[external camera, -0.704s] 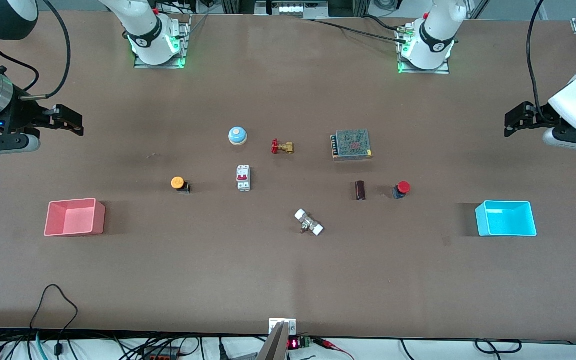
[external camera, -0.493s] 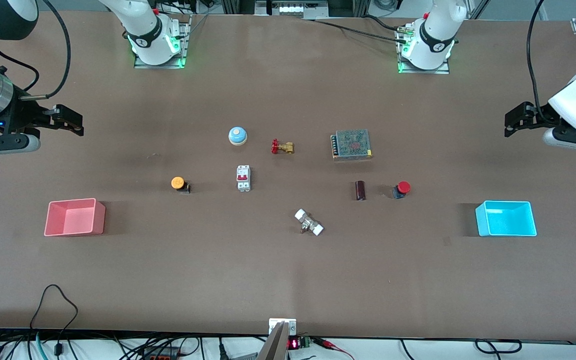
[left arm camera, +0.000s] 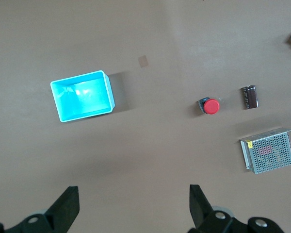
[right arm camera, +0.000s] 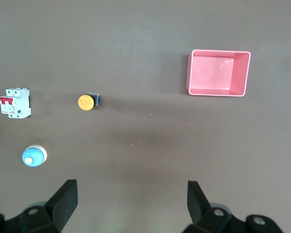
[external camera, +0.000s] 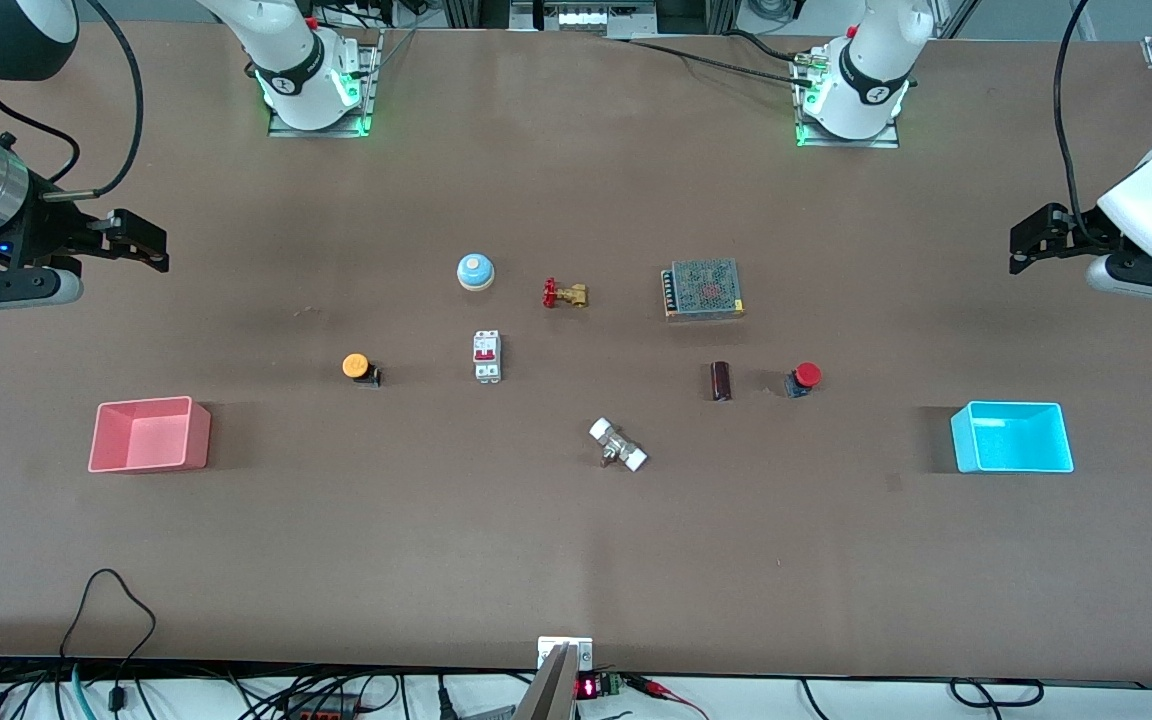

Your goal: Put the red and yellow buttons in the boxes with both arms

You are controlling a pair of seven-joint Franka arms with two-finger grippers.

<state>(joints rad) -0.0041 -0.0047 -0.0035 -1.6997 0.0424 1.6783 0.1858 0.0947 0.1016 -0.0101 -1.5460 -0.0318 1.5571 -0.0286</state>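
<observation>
The red button lies on its side toward the left arm's end of the table; it also shows in the left wrist view. The yellow button lies toward the right arm's end and shows in the right wrist view. The cyan box and the pink box stand empty at the two ends. My left gripper is open and empty, high above the left arm's end. My right gripper is open and empty, high above the right arm's end.
In the table's middle are a pale blue bell, a brass valve with a red handle, a grey mesh unit, a white circuit breaker, a dark cylinder and a white-ended fitting.
</observation>
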